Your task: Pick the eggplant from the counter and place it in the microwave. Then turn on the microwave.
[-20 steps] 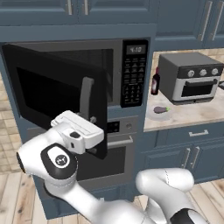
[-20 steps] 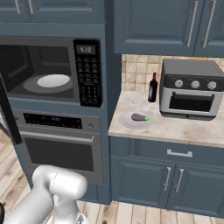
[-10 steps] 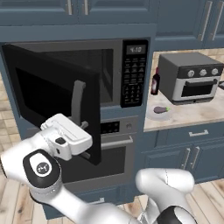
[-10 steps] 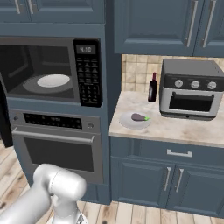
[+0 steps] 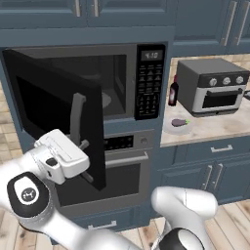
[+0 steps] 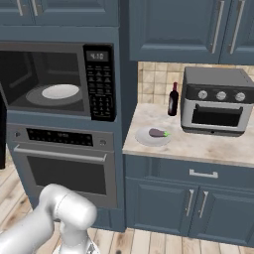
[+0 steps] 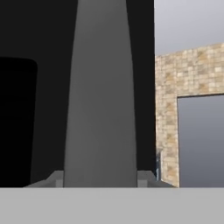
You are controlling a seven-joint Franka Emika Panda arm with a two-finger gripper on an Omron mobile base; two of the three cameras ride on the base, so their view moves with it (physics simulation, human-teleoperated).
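Note:
The eggplant (image 5: pixel 179 122) (image 6: pixel 158 133) lies on a pale plate (image 6: pixel 144 137) at the left end of the counter (image 5: pixel 220 125) (image 6: pixel 208 145). The microwave (image 5: pixel 148 73) (image 6: pixel 99 84) stands wide open, a white plate on its grey turntable. Its black door (image 5: pixel 44 110) is swung out toward me. My gripper (image 5: pixel 86 160) (image 7: pixel 100 177) is shut on the door's vertical grey handle (image 5: pixel 76 118) (image 7: pixel 100 96), near its lower end. In the hand view the handle fills the gap between the fingertips.
A dark red bottle (image 5: pixel 173 91) (image 6: pixel 172 99) and a grey toaster oven (image 5: pixel 215 88) (image 6: pixel 218 101) stand behind the eggplant. A steel wall oven (image 5: pixel 128 168) (image 6: pixel 64 159) sits under the microwave. The open door juts out into the space in front of the oven.
The microwave door has swung further open. My hand has moved left and down with its handle, toward the cameras.

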